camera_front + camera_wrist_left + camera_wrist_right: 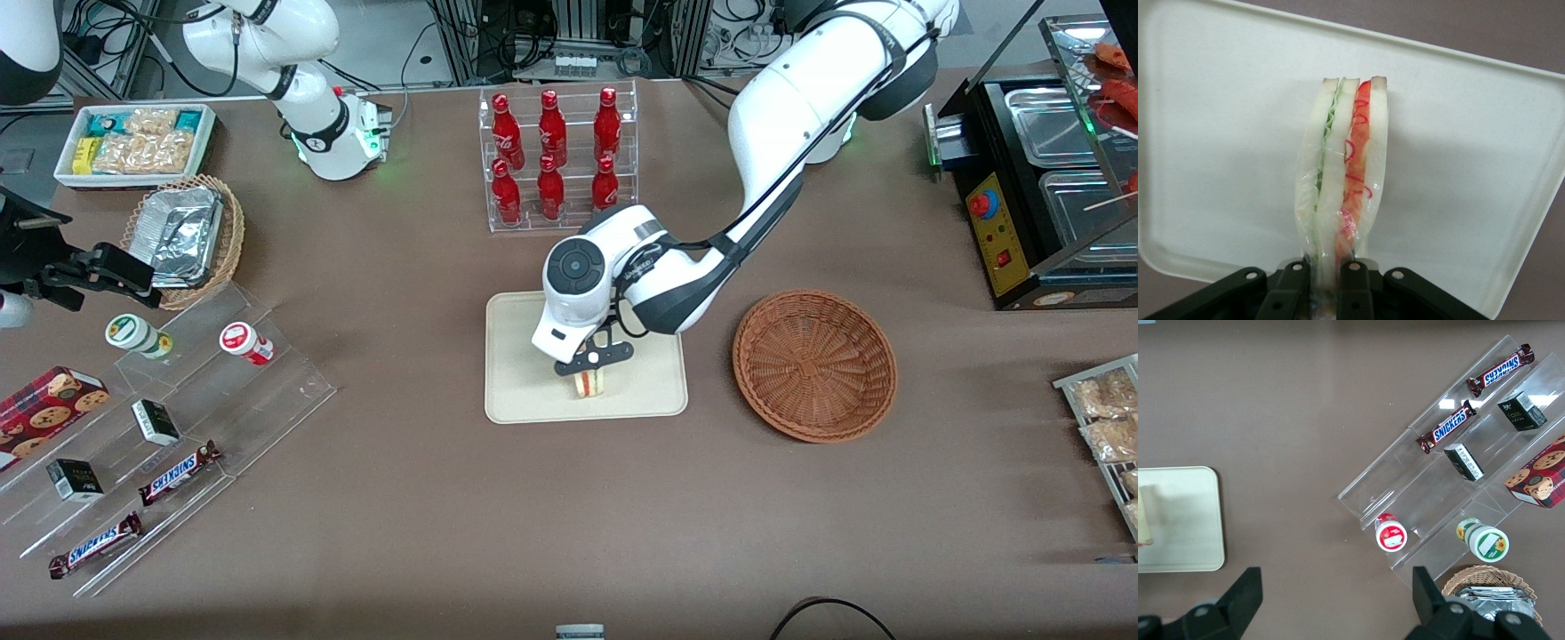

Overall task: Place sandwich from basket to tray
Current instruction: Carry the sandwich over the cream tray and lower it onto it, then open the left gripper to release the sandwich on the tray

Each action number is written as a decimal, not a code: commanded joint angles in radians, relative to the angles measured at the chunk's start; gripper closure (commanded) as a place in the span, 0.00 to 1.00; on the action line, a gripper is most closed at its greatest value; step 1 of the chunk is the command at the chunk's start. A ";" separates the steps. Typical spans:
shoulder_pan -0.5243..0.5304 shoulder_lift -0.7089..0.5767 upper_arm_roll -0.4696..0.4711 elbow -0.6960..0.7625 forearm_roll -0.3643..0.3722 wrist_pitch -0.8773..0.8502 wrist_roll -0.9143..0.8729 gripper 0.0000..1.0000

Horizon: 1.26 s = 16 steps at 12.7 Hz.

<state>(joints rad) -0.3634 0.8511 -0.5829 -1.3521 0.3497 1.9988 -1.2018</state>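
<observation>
The gripper is pinching the sandwich by one edge, its fingers closed narrowly on the clear wrap, and is holding it on edge low over the tray, at about six o'clock from the tray's middle in the front view. The step in hand looks like the set-down: what remains, by this reading, is lowering until the wedge rests on the tray, then parting the fingers and lifting straight off so the slick wrap does not drag. The sandwich is showing pale bread slices with green and red layers under crinkled film. The tray is smooth, cream, round-cornered, low-rimmed. At three o'clock from it, the round woven basket is sitting empty.
</observation>
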 commanded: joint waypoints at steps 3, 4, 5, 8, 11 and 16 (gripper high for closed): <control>-0.032 0.045 0.002 0.039 0.025 0.012 -0.030 0.94; -0.032 0.048 0.003 0.039 0.025 0.012 -0.030 0.89; -0.032 0.052 0.002 0.041 0.023 0.012 -0.030 0.59; -0.026 0.036 0.003 0.045 0.023 0.008 -0.021 0.00; -0.003 -0.041 -0.001 0.038 0.011 -0.011 -0.027 0.00; 0.000 -0.177 0.002 0.045 0.017 -0.216 -0.015 0.00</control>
<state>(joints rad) -0.3686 0.7321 -0.5833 -1.2898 0.3511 1.8411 -1.2049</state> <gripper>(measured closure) 0.000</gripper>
